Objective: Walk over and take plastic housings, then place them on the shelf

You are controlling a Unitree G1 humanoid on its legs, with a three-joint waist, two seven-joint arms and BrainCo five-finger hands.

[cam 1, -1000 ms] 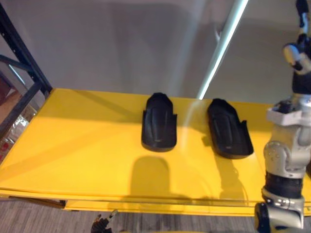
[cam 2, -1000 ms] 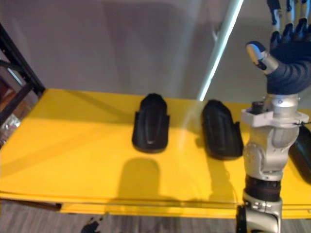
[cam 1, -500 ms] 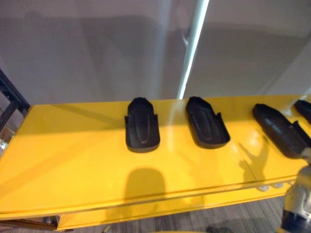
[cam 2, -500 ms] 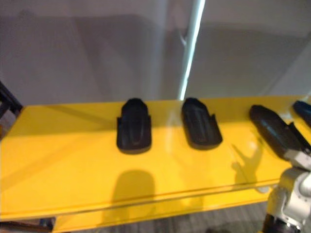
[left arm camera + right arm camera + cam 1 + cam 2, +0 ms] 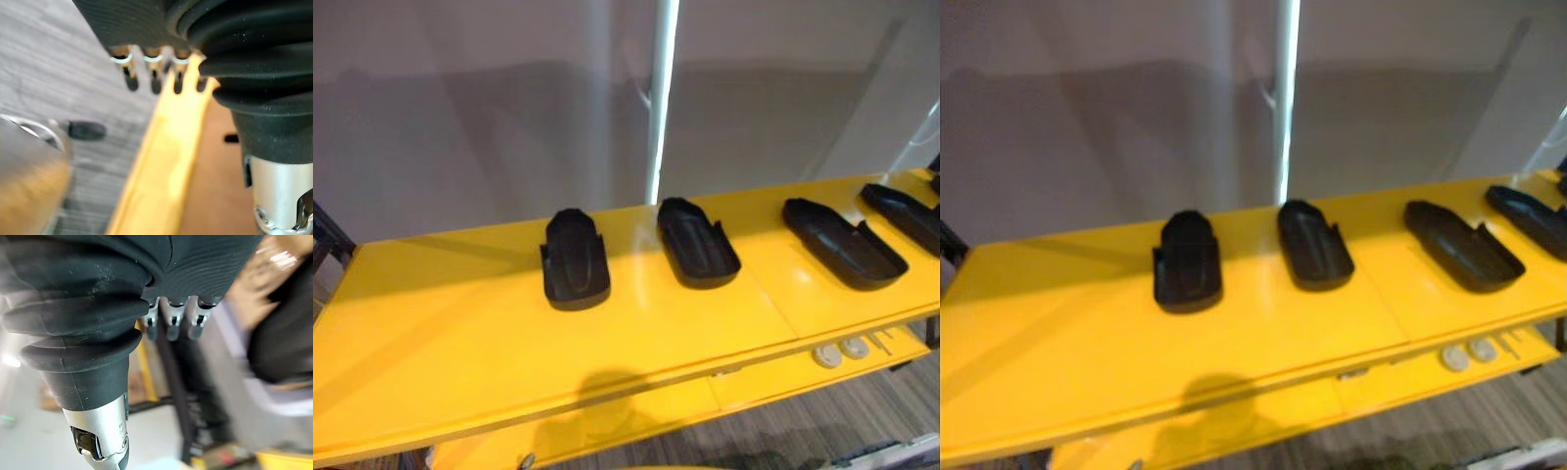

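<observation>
Black plastic, moulded thin: that is what we must take up, and it lies in a row on the yellow shelf [image 5: 440, 333] against the grey wall. We count four: the leftmost housing [image 5: 575, 260], the second housing [image 5: 698, 243] near it, the third housing [image 5: 843, 242] set further off, and the fourth housing [image 5: 904, 210] at the far right, partly cut off by the edge of the head view. None touches another.

We judge each to be a light, stiff shell, long with one rounded end, and with low side walls. The gloss suggests a smooth skin that could slip under hard fingertips. It should not break easily, but the thin walls may flex if squeezed hard. We would take hold across the narrow width, thumb on one side wall and fingers on the other, near the middle of the length so it does not tip.

On the lower ledge we count two pale round discs [image 5: 837, 351], lying just beside each other.

The left robot hand [image 5: 155, 81] hangs beside the yellow edge, fingers loose and straight, holding nothing. The right robot hand [image 5: 171, 325] shows the same: fingers slack, nothing in them.
</observation>
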